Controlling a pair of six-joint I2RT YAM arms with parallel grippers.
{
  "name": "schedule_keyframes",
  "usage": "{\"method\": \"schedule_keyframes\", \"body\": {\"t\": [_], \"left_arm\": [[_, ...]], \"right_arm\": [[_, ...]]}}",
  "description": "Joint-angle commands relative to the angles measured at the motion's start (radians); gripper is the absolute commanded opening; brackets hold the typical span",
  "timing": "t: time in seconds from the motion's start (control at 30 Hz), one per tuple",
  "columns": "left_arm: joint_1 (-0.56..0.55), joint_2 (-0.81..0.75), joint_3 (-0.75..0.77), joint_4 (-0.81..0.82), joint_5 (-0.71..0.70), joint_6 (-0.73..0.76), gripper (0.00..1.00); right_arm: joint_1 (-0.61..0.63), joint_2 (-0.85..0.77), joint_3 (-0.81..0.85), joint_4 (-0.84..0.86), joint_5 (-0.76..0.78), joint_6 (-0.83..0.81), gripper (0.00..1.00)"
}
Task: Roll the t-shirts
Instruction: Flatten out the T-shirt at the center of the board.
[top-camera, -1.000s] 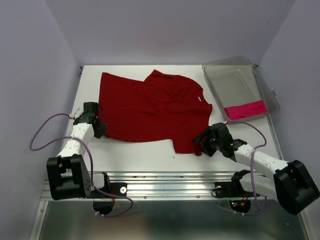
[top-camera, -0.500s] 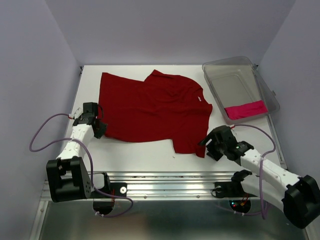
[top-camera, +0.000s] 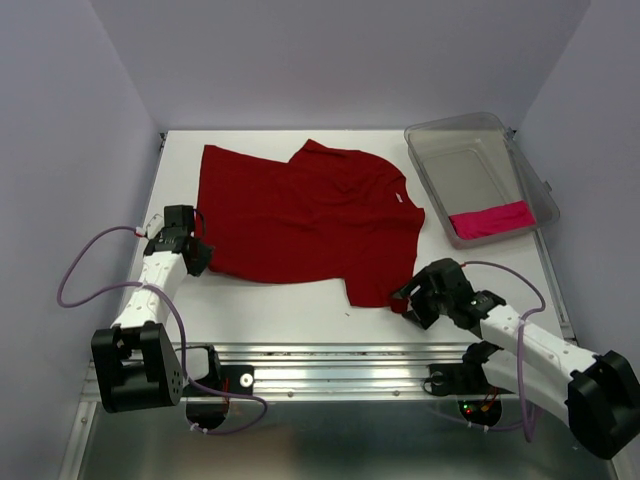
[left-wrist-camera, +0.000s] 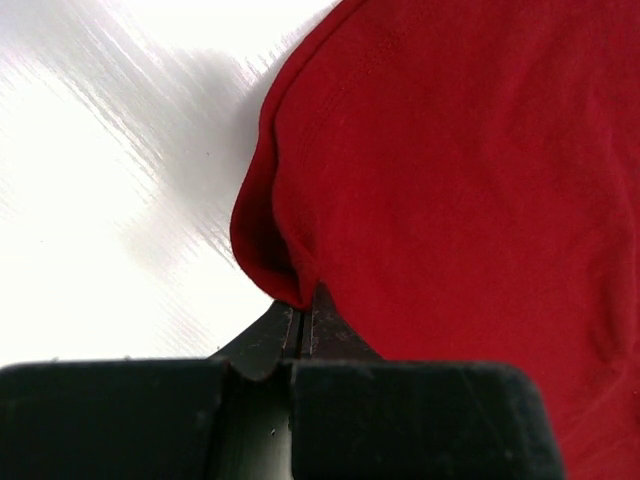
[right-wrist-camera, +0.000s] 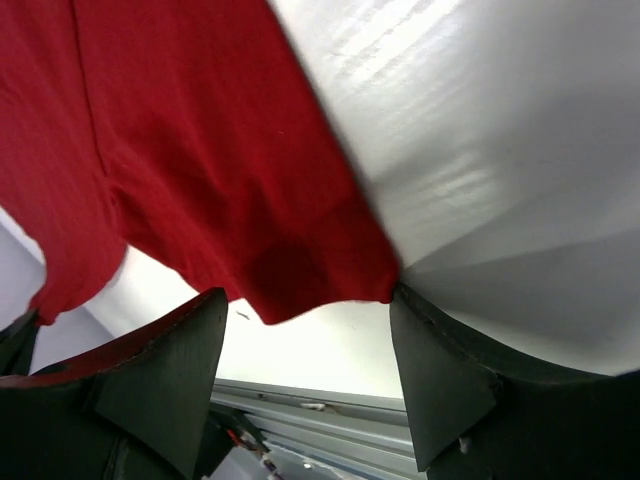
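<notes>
The dark red t-shirt (top-camera: 300, 215) lies spread flat on the white table (top-camera: 290, 305), not rolled at all as far as I can see. At its near edge, the right gripper (top-camera: 406, 299) has its fingers spread wide on either side of the bottom corner, not closed on it. The left gripper (top-camera: 197, 257) is pinched tight on the cloth at the other side. Farther back on the right, the pink t-shirt (top-camera: 490, 219) sits as a small roll inside the clear plastic bin (top-camera: 470, 150). I'd say one is done and the red one is barely started.
</notes>
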Motion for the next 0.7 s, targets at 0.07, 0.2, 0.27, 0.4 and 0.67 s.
{"method": "schedule_keyframes", "body": {"t": [0.07, 0.2, 0.27, 0.4, 0.67], "left_arm": [[0.005, -0.029, -0.017, 0.011, 0.001, 0.009, 0.0], [0.005, -0.03, -0.018, 0.011, 0.002, 0.014, 0.0], [0.005, -0.029, -0.017, 0.01, 0.001, 0.018, 0.0], [0.005, -0.035, -0.02, 0.008, 0.002, 0.025, 0.0], [0.005, -0.032, -0.02, 0.011, 0.006, 0.029, 0.0]], "right_arm": [[0.01, 0.167, -0.009, 0.112, 0.065, 0.025, 0.68], [0.01, 0.212, -0.033, 0.213, 0.129, 0.094, 0.58], [0.01, 0.225, -0.03, 0.234, 0.161, 0.104, 0.55], [0.01, 0.271, 0.002, 0.271, 0.178, 0.099, 0.53], [0.01, 0.383, 0.065, 0.34, 0.117, 0.059, 0.37]]}}
